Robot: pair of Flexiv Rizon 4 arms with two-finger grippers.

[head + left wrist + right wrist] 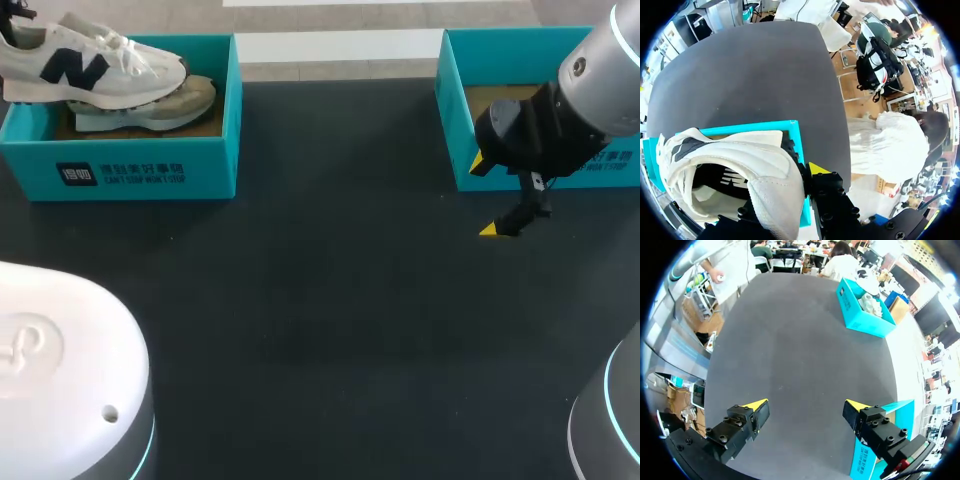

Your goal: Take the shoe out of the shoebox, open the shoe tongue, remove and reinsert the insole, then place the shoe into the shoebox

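the white shoe (pixel 90 62) sits tilted over the left shoebox (pixel 150 170), above a beige shoe (pixel 185 100) inside. your left gripper (pixel 785 195) seems to pinch its heel, one finger hidden. your right gripper (pixel 806 407) hangs spread wide beside the right shoebox (pixel 455 130).

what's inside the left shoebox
A white shoe sits highest, partly above the shoebox rim, with the left gripper shut on it. A beige shoe lies under it on brown cardboard. The shoes hide most of the floor.
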